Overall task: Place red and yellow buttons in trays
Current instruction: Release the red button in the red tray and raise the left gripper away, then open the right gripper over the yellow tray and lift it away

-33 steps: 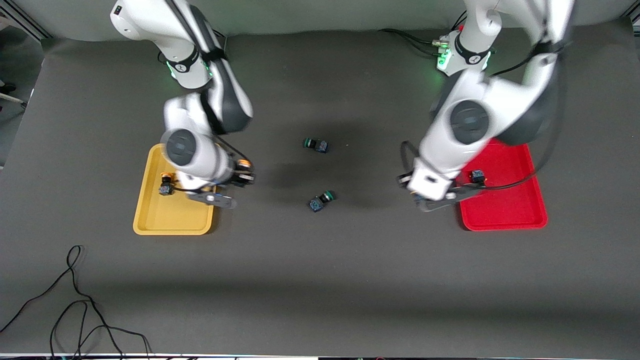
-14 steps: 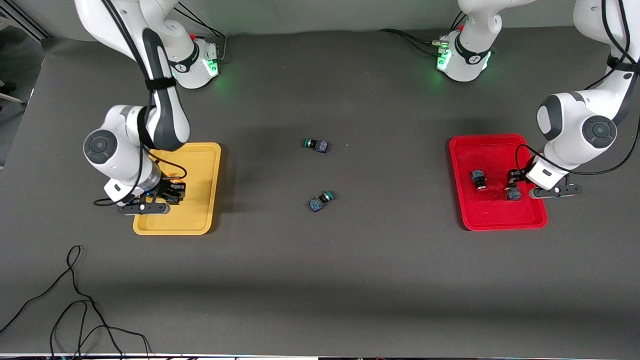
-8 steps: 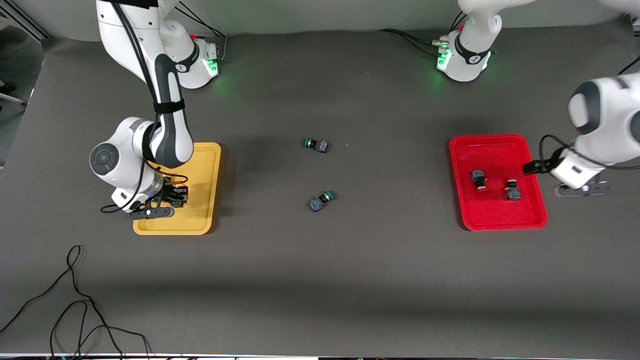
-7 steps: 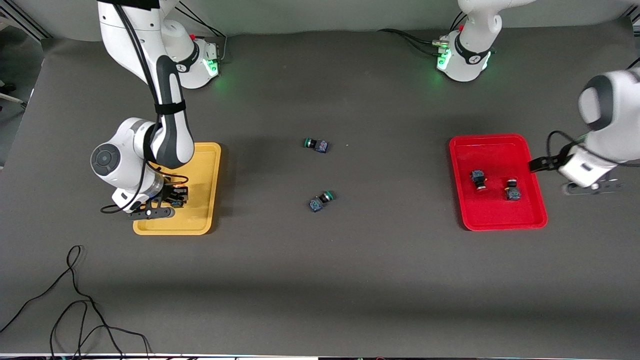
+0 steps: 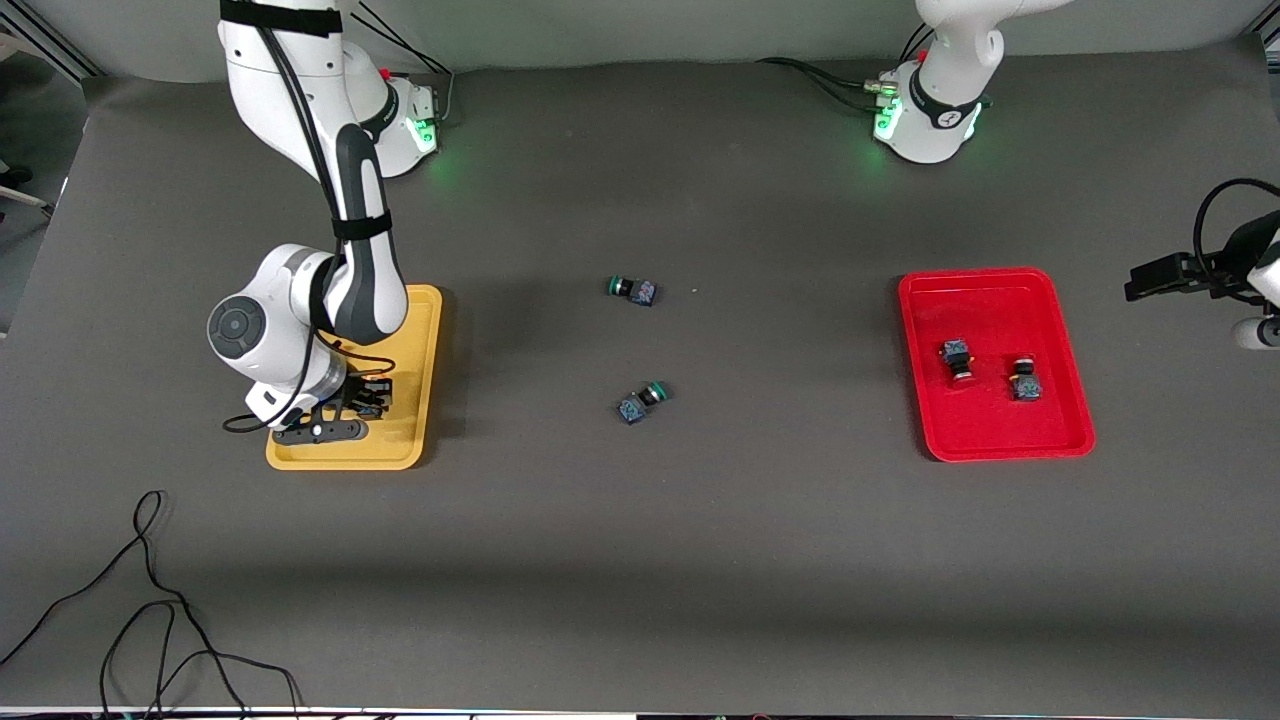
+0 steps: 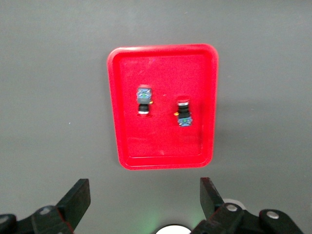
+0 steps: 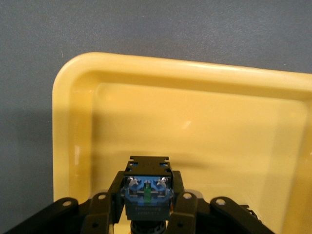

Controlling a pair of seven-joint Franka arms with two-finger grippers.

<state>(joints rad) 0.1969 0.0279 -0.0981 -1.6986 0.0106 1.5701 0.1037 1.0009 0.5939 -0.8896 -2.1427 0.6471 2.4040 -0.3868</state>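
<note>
Over the yellow tray [image 5: 420,330], the right gripper [image 7: 147,204] clamps a button [image 7: 146,195]; the left gripper [image 6: 141,204] gapes empty.

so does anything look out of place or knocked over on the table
Nothing damaged or spilled. Two green-capped buttons lie tipped on their sides on the bare table mid-way between the trays. The two buttons in the red tray also lie on their sides.

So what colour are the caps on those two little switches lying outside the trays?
Green, on both switches; clearest in the front view.
</note>
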